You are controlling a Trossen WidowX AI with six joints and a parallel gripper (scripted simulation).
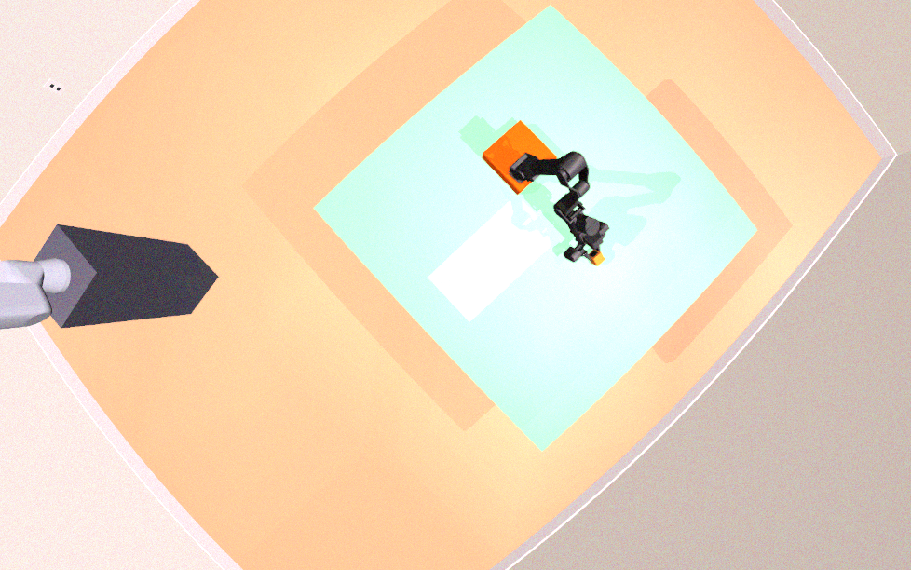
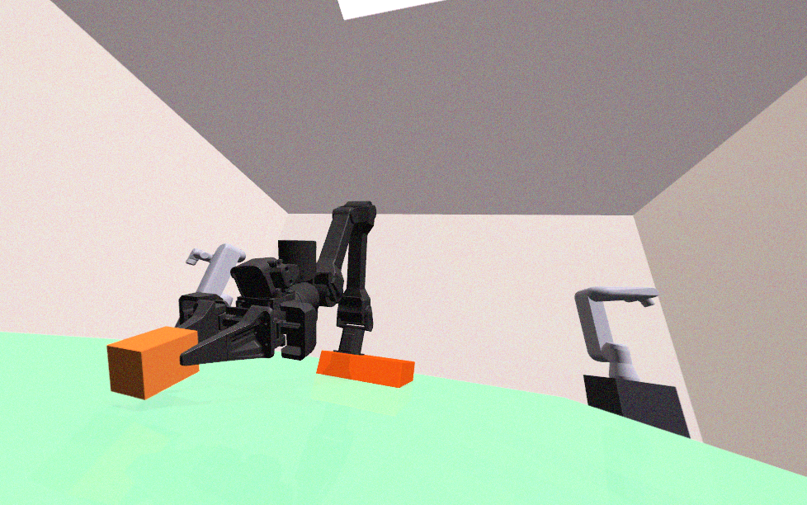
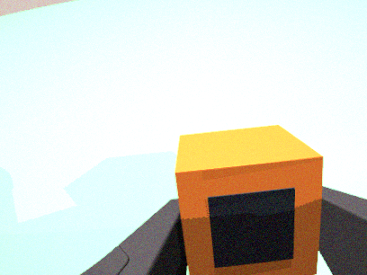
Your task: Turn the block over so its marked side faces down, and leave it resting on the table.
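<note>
The orange block (image 1: pixel 597 258) (image 2: pixel 169 363) (image 3: pixel 249 150) is held in the air, a little above the pale green table (image 1: pixel 537 389) (image 2: pixel 475 452). Its long axis lies close to level. The dark square (image 3: pixel 253 229) on its marked side faces back toward the wrist camera and the palm, so that side faces sideways. My gripper (image 2: pixel 179 342) (image 3: pixel 243 204) is shut on the block, with one finger on each side, and points nearly level. The far finger is partly hidden behind the block in the exterior view.
The arm stands on an orange base (image 1: pixel 513 144) (image 2: pixel 369 369). A white rectangle (image 1: pixel 477 268) lies on the table beside it. A grey arm (image 2: pixel 595 327) on a dark pedestal (image 1: pixel 134 275) (image 2: pixel 648 404) stands beyond the table; another grey arm (image 2: pixel 217 271) shows behind my gripper.
</note>
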